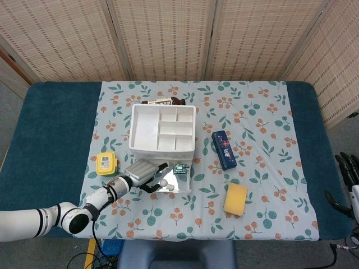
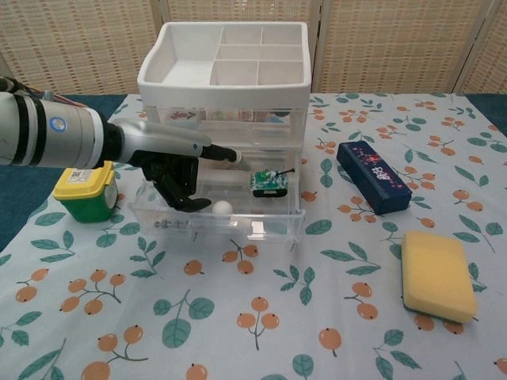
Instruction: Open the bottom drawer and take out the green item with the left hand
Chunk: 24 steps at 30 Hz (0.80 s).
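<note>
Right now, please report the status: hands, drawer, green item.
Left hand over open bottom drawer, holding nothing. Green toy tank untouched inside. White ball beside fingers. Right hand idle.

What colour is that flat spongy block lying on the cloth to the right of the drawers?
The sponge is yellow; the chest view shows it best.

Left hand (image 2: 176, 162) reaching forward, fingers curled down, holding nothing; right hand (image 1: 350, 179) held up, fingers apart.
</note>
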### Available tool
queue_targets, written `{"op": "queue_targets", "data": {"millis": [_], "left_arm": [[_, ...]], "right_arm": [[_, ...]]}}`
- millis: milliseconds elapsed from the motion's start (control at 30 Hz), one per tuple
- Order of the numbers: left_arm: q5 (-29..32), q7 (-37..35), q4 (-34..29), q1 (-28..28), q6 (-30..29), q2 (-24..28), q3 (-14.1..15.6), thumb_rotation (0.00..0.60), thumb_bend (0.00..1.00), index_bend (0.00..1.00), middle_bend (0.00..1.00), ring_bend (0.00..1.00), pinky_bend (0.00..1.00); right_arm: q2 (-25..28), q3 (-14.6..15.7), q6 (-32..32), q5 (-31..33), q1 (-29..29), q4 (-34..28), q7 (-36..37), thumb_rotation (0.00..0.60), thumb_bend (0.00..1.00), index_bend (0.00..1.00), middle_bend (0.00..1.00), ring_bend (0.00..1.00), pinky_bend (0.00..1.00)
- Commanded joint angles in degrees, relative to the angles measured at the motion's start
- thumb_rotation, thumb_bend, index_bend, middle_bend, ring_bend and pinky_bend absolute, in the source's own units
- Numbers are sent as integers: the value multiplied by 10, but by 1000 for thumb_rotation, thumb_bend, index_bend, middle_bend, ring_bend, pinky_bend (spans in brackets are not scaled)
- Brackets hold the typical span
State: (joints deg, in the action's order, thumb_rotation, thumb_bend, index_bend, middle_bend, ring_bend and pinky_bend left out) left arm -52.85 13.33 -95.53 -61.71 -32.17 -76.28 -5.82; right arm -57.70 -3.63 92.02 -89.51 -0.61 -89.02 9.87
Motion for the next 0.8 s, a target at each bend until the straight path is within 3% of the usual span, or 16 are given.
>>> {"op": "queue_targets", "data": {"millis": [33, 800], "left_arm": [[9, 6, -1, -11, 5, 6, 4, 600, 452, 32, 949, 1000, 1000], [46, 21, -27, -70, 15, 24, 38, 600, 452, 91, 949, 1000, 1000]], "right_arm": [[0, 0, 0, 0, 0, 0, 1, 600, 327, 0, 41, 0, 0], [-5, -2, -3, 6, 2, 14, 14, 600, 327, 0, 41, 0, 0]]}}
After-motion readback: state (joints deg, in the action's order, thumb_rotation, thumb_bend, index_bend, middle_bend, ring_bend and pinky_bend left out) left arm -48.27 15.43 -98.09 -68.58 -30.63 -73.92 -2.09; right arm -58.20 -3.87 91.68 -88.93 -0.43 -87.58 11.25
